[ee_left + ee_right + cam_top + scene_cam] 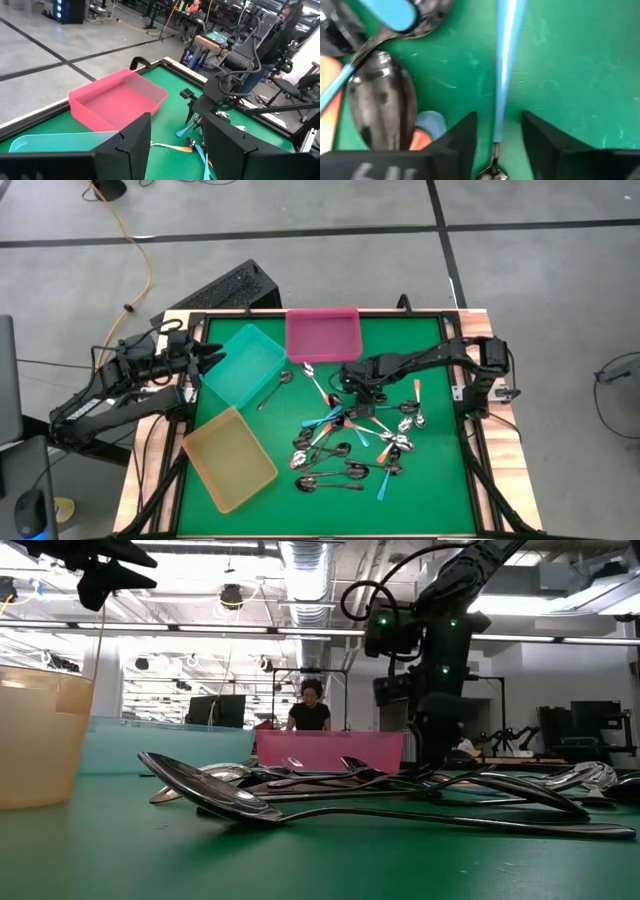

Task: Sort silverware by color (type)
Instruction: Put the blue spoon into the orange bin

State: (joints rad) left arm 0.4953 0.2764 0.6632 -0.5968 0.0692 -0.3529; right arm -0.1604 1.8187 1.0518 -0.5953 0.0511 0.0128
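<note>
Right gripper [497, 135] jaws apart astride blue spoon [506, 60] handle; close centred, lift straight; left jaws part open.

The table surface [430, 380] is green. The trays are teal [242, 364], pink [322, 334] and translucent yellow [230, 458]. The spoons [350, 442] have light blue, orange-red or dark handles with shiny metal bowls. Both arms are black.

three plastic trays [322, 333]: one teal, one pink, one yellow. beside the pink one, roughly twenty spoons [352, 442].
</note>
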